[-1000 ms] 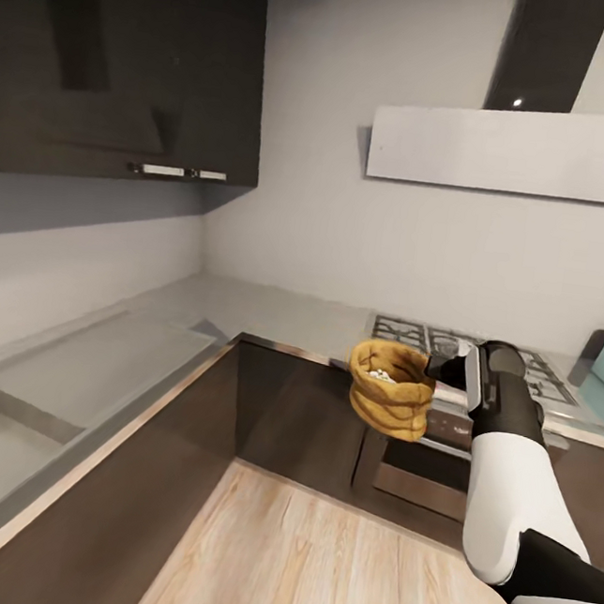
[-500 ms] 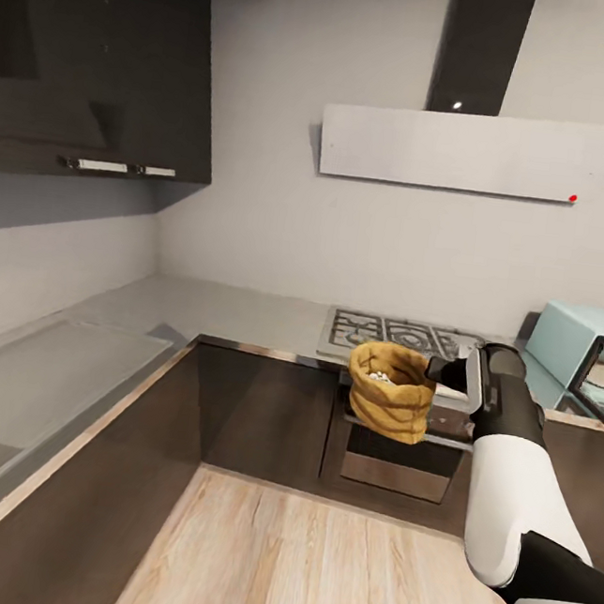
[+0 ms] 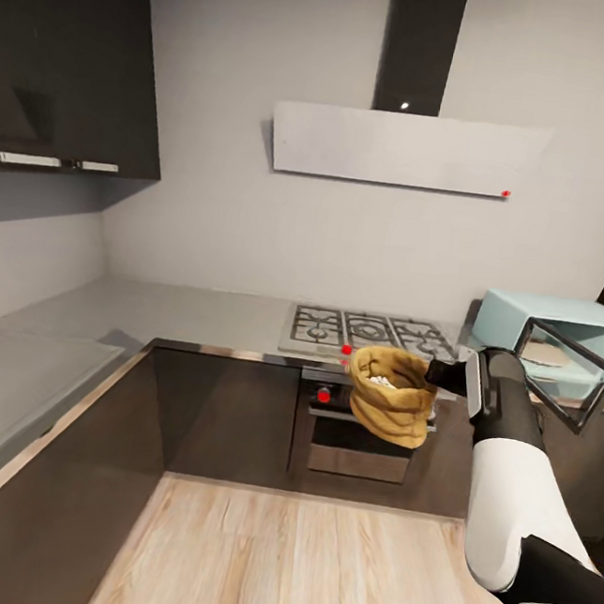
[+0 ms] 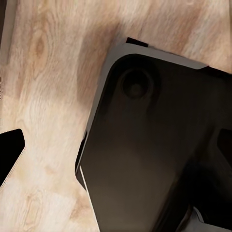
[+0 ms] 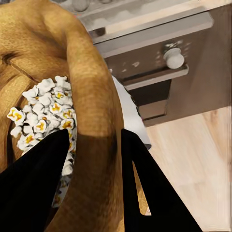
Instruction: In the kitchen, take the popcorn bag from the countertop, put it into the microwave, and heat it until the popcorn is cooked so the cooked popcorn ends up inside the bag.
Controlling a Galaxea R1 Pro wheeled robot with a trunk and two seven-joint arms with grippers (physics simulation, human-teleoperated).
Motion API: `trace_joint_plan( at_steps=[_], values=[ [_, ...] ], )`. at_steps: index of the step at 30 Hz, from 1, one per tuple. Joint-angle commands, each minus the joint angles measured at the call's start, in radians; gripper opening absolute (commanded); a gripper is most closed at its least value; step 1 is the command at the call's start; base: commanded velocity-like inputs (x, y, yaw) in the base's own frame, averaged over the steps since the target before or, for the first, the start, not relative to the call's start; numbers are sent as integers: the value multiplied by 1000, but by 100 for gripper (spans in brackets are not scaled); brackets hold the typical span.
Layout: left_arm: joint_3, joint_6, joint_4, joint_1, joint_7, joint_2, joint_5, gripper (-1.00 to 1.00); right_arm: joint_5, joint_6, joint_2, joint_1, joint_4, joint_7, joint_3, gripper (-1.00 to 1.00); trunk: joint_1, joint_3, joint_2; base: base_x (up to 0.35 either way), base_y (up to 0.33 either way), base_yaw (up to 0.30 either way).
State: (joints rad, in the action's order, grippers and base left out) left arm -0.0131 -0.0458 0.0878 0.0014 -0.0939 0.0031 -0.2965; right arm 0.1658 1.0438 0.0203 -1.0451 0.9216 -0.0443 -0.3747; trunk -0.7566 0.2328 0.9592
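At far right on the countertop the microwave stands, door open. Midair before the oven, the right gripper pinches the popcorn bag rim; its popcorn looks puffed. Loading and heating seem undone. Open floor; that door edge juts near. Left gripper's state: cannot tell.
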Motion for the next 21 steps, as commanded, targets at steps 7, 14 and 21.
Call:
trace_joint_plan(
  at_steps=[7, 14, 21],
  values=[
    [-1, -2, 1, 0, -3, 2, -4, 100, 6, 3, 0, -1, 0, -4, -1, -100, 0, -1, 1, 0, 0, -282],
    [-1, -2, 1, 0, -3, 0, -4, 100, 6, 3, 6, -1, 0, -5, -1, -100, 0, -4, 1, 0, 0, -282],
    [-1, -2, 1, 0, -3, 0, -4, 100, 3, 3, 29, -1, 0, -5, -1, -100, 0, -7, 1, 0, 0, -282]
  ],
)
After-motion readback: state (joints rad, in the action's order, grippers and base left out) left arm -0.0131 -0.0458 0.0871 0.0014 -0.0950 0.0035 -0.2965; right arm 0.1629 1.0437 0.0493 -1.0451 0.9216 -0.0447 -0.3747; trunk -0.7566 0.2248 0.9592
